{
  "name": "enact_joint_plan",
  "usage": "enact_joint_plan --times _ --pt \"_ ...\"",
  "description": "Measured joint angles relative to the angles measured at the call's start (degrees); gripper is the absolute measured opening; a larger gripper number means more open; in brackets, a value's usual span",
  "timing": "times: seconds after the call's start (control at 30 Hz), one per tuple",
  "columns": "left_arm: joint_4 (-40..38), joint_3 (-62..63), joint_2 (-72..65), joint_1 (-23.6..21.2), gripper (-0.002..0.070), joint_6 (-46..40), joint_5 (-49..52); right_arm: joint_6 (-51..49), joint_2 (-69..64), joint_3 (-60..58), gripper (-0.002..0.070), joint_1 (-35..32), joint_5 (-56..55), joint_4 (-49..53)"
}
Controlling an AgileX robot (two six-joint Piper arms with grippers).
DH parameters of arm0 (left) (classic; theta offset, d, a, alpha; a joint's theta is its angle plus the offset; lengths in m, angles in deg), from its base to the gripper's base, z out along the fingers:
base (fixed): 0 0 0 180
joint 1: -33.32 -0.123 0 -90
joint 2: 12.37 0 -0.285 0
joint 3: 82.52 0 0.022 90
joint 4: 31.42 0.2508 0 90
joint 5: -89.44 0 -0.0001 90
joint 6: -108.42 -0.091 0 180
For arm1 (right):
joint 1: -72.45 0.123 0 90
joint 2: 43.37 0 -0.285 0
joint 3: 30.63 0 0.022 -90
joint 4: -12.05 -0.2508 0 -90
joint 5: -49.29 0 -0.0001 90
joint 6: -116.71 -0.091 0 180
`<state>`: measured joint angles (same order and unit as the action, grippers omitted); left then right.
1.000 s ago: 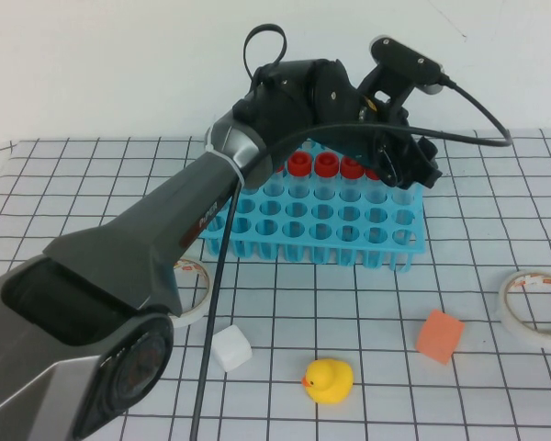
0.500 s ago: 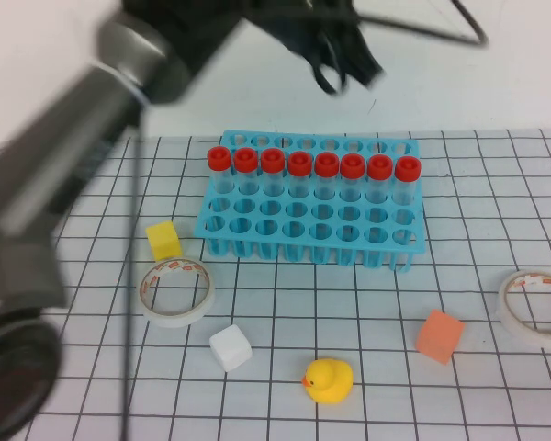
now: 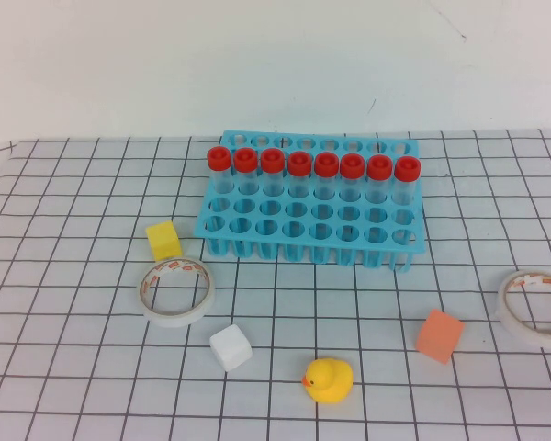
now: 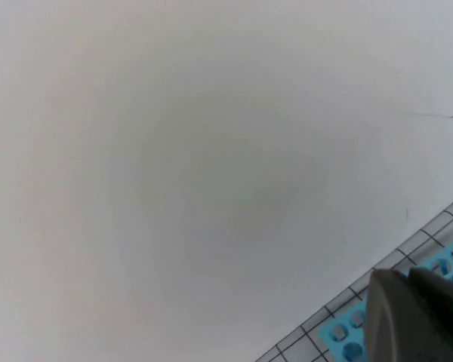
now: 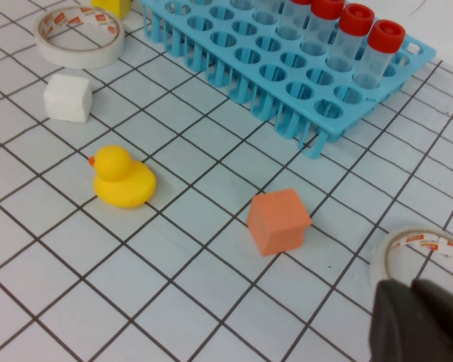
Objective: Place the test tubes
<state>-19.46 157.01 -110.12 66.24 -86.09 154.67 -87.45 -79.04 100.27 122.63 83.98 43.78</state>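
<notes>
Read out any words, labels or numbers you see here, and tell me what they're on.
Left tape roll: red print on the inner core, too blurred to read.
Right tape roll: same red print, unreadable.
Left gripper, high up facing the back wall, and right gripper, near the right tape roll: no markings.

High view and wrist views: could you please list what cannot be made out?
Left end effector, shut, near the blue rack: outside the high view; left wrist view's edge cuts all but its tips.
Right end effector, shut, beside the right tape roll: only tips in right wrist view.
Most of the blue rack: cut off in left wrist view.
</notes>
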Motion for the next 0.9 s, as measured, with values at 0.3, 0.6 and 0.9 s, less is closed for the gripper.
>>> enact_joint_plan --times 0.3,0.6,0.9 --pt "-0.19 -6.93 24.59 0.00 0.0000 1.39 3.10 0.00 0.00 0.00 -0.0001 0.00 0.00 0.00" --pt "-1.49 -48.66 58.31 0.00 0.0000 8.27 -18.71 0.00 0.00 0.00 -0.0001 0.00 0.00 0.00" --pt "-2.49 -70.54 65.81 0.00 0.0000 13.02 -25.27 0.00 0.00 0.00 -0.0001 0.00 0.00 0.00"
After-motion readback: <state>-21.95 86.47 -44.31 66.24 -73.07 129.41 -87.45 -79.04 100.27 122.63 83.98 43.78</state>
